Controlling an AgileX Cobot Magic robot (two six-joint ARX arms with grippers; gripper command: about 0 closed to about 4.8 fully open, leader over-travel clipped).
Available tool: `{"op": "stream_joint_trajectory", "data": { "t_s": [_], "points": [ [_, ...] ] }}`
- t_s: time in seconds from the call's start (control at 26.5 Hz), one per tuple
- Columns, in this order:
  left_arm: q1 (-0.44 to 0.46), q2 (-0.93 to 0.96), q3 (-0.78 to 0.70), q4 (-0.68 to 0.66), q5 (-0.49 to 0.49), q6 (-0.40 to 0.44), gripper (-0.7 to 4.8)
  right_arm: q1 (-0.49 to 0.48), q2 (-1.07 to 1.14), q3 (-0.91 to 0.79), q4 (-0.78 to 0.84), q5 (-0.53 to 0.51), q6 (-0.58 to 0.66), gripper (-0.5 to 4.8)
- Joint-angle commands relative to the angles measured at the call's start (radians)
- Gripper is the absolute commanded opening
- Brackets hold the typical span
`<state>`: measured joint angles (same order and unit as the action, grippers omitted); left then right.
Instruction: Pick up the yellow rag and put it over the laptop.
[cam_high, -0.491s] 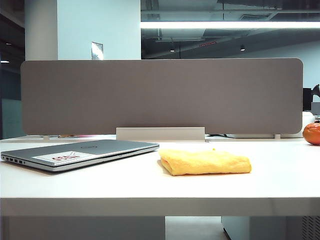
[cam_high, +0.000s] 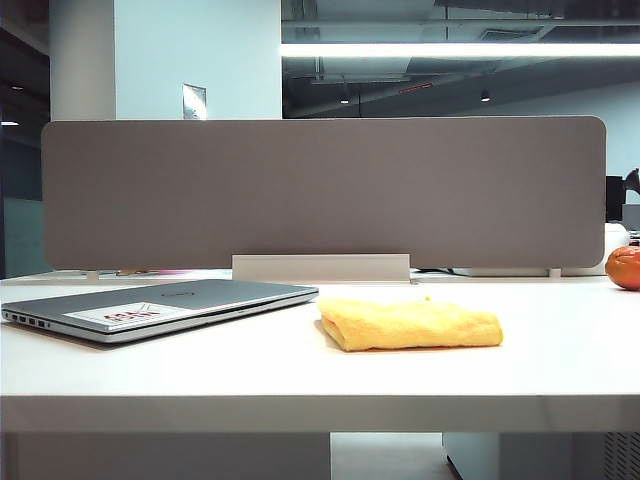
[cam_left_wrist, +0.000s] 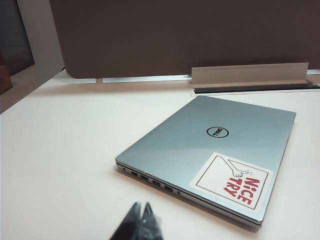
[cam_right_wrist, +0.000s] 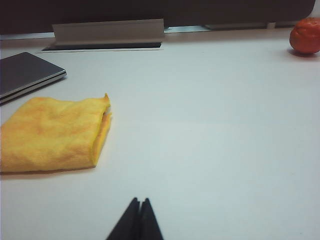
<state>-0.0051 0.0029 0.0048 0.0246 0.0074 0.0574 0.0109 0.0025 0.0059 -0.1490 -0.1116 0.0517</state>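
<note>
Both grippers hanging back, pinched together, empty.
The yellow rag (cam_high: 410, 325) is lying at the laptop's (cam_high: 165, 305) three o'clock; left gripper (cam_left_wrist: 140, 220) and right gripper (cam_right_wrist: 136, 220) are touching nothing.

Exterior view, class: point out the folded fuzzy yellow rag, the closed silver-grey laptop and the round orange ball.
Folded fuzzy yellow rag (cam_high: 412, 324), exterior view, middle of its top fold.
Closed silver-grey laptop (cam_high: 215, 293), exterior view, bare lid right of the logo.
Round orange ball (cam_high: 625, 268), exterior view, its visible front.

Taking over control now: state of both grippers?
Left gripper: shut, empty, short of the laptop.
Right gripper: shut, empty, short of the yellow rag.
</note>
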Motion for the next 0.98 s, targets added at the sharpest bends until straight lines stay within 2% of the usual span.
{"op": "stream_joint_trajectory", "data": {
  "t_s": [0.04, 0.11, 0.3, 0.49, 0.72, 0.83, 0.98],
  "points": [
    [0.000, 0.001, 0.003, 0.010, -0.005, 0.006, -0.06, 0.000, -0.001, -0.004, 0.012, 0.005, -0.004, -0.06],
    [0.000, 0.001, 0.003, 0.017, -0.011, 0.005, -0.06, 0.000, -0.002, -0.004, 0.014, 0.005, -0.004, -0.06],
    [0.000, 0.001, 0.003, -0.009, -0.011, -0.068, -0.06, 0.000, -0.002, -0.004, 0.019, 0.005, -0.002, -0.06],
    [0.000, 0.001, 0.005, -0.017, -0.008, -0.071, -0.06, 0.000, -0.001, -0.004, 0.013, -0.007, 0.013, -0.06],
    [0.000, 0.001, 0.006, -0.018, 0.007, -0.093, -0.06, 0.001, -0.001, -0.004, 0.011, -0.150, 0.034, -0.06],
    [0.000, 0.001, 0.010, -0.018, 0.048, -0.095, -0.06, 0.001, -0.001, -0.004, 0.011, -0.230, 0.034, -0.06],
    [-0.001, 0.001, 0.025, -0.017, 0.096, -0.096, -0.06, 0.001, -0.001, -0.004, 0.012, -0.285, 0.034, -0.05]
  ]
}}
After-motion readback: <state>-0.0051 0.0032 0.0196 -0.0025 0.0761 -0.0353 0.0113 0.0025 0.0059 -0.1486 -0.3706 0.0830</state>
